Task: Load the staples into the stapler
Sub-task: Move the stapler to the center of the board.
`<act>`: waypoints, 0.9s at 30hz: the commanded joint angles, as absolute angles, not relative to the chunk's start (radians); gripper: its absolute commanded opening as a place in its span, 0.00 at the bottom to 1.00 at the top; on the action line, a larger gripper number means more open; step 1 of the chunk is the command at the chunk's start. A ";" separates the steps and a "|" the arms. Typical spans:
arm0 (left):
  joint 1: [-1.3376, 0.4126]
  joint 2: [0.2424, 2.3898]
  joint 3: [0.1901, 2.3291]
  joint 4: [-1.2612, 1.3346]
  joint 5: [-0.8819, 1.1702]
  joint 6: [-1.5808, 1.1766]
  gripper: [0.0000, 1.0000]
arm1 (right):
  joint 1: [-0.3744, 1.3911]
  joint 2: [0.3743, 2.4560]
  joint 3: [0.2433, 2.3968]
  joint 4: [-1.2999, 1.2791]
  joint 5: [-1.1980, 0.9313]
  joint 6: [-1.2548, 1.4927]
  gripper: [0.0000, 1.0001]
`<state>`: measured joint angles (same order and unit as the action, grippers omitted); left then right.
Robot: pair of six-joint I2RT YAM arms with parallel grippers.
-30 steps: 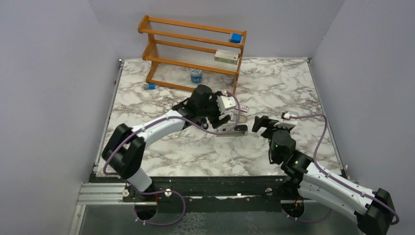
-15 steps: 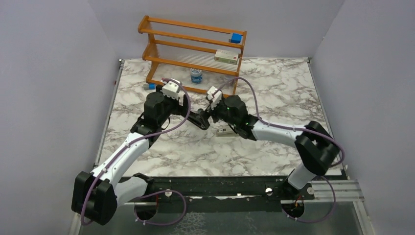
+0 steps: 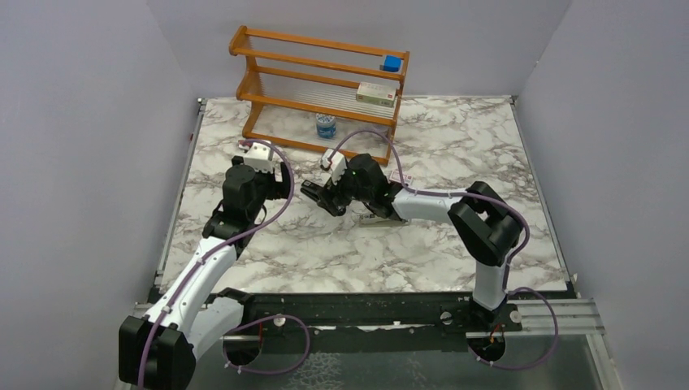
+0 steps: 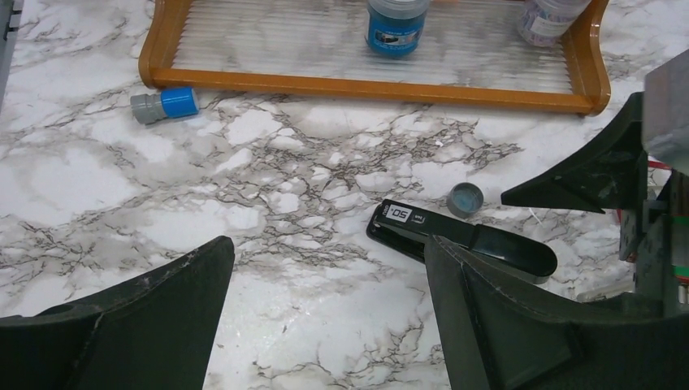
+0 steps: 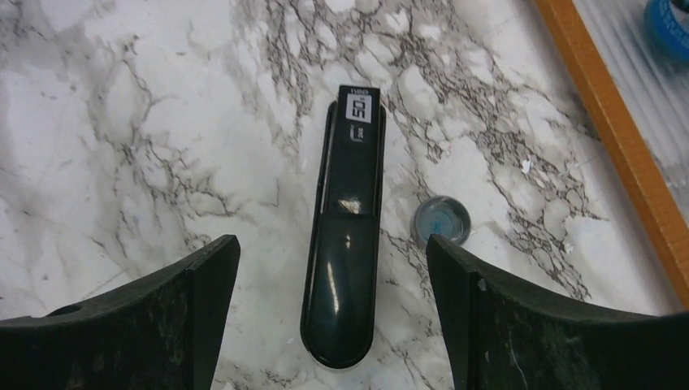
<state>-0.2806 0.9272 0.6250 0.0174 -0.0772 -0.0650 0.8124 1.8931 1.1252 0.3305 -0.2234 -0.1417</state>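
Closest to us, the left claw (image 4: 325,244) is wide open with nothing in it. Its two dark fingers (image 4: 162,325) frame bare marble desk (image 4: 97,187), and the stapler (image 4: 461,240) lies a little past them, off to the right. The right claw (image 5: 331,240) is wide open too and holds nothing. It hangs over the stapler with one finger on each side and neither touching, which looks like lining up for a grab. The stapler lies flat and shut on the desk, its white label end pointing away from the right claw, so I think it must be opened before any staples can go in. Just beside the stapler, on the far side, sits a small round cap (image 5: 441,219). Farther behind the stapler stands the wooden rack (image 4: 366,86) with a blue jar (image 4: 396,24) on its bottom shelf, and far off to the stapler's left lies a little blue and grey plug (image 4: 162,104). The staples I cannot find — no silver strip shows in any view. The top view shows both arms reaching in toward each other, but the right arm hides the stapler there — only the wrist views show it well.
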 commanded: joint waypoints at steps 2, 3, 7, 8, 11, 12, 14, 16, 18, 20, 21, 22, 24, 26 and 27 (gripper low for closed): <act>-0.275 0.911 0.620 0.016 -0.084 -0.038 0.90 | 0.813 1.945 1.150 0.282 -0.138 -0.166 0.82; -0.276 0.910 0.618 0.018 -0.079 -0.034 0.90 | 0.813 1.951 1.149 0.280 -0.126 -0.165 0.79; -0.275 0.901 0.607 0.030 -0.059 -0.012 0.90 | 0.812 1.963 1.135 0.301 -0.108 -0.166 0.56; -0.276 0.901 0.606 0.030 -0.054 -0.006 0.89 | 0.813 1.963 1.131 0.309 -0.108 -0.166 0.52; -0.275 0.904 0.606 0.025 -0.031 0.012 0.89 | 0.812 1.954 1.115 0.332 -0.123 -0.175 0.42; -0.276 0.906 0.605 0.023 -0.020 0.017 0.89 | 0.813 1.950 1.108 0.336 -0.132 -0.182 0.39; -0.276 0.908 0.602 0.019 0.014 0.029 0.89 | 0.811 1.943 1.096 0.341 -0.155 -0.199 0.33; -0.276 0.898 0.595 0.022 0.068 0.040 0.89 | 0.809 1.929 1.077 0.345 -0.194 -0.217 0.26; -0.276 0.883 0.580 0.031 0.106 0.029 0.89 | 0.801 1.909 1.050 0.356 -0.238 -0.221 0.18; -0.276 0.867 0.561 0.042 0.117 -0.011 0.89 | 0.790 1.883 1.034 0.350 -0.318 -0.220 0.13; -0.276 0.863 0.551 0.045 0.122 -0.030 0.89 | 0.787 1.873 1.027 0.348 -0.359 -0.220 0.11; -0.276 0.860 0.542 0.048 0.135 -0.042 0.89 | 0.784 1.860 1.014 0.353 -0.393 -0.223 0.08; -0.275 0.856 0.530 0.052 0.187 -0.040 0.88 | 0.782 1.839 0.986 0.375 -0.455 -0.238 0.05; -0.276 0.855 0.523 0.050 0.259 -0.007 0.86 | 0.779 1.829 0.979 0.367 -0.507 -0.258 0.03; -0.276 0.856 0.525 0.035 0.301 0.016 0.84 | 0.775 1.825 0.979 0.359 -0.537 -0.264 0.02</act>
<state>-0.2806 0.8715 0.5346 0.0208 0.1287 -0.0151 0.7776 1.8732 0.9951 0.3496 -0.3485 -0.2241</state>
